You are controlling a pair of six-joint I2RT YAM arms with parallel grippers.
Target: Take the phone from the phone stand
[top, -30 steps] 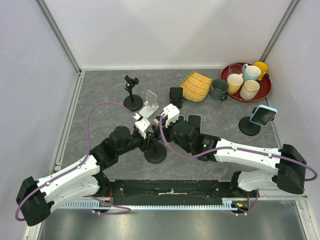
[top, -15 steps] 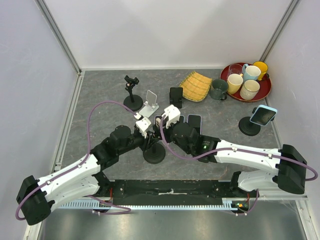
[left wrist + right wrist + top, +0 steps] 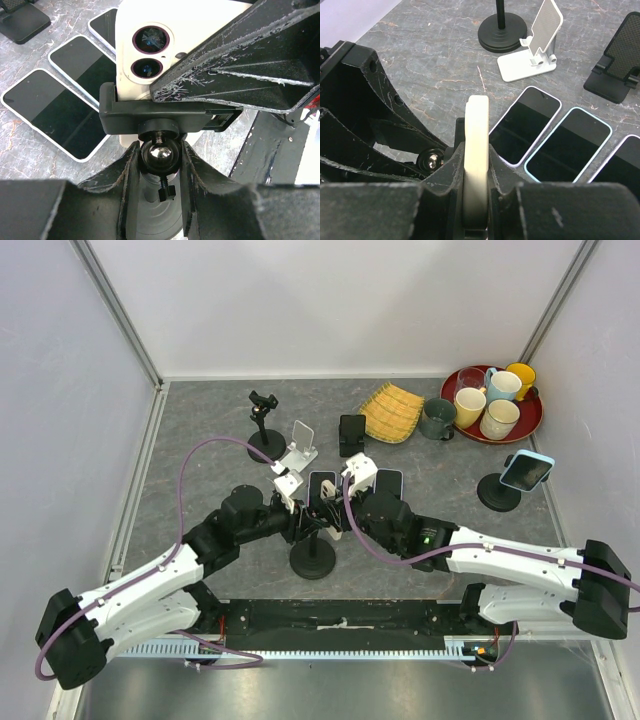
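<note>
The glossy cream phone (image 3: 476, 145) stands on edge in the matte black clamp of the phone stand (image 3: 313, 558), near the middle of the marbled grey desk's (image 3: 200, 440) near edge. The right gripper (image 3: 475, 172) pinches the phone's flat faces. The left gripper (image 3: 158, 166) is closed around the stand's chrome ball joint (image 3: 158, 154).

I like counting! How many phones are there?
5: one cream phone clamped in the middle stand, three flat phones together beside it, one blue phone on the far-right stand. More may be hidden.
</note>
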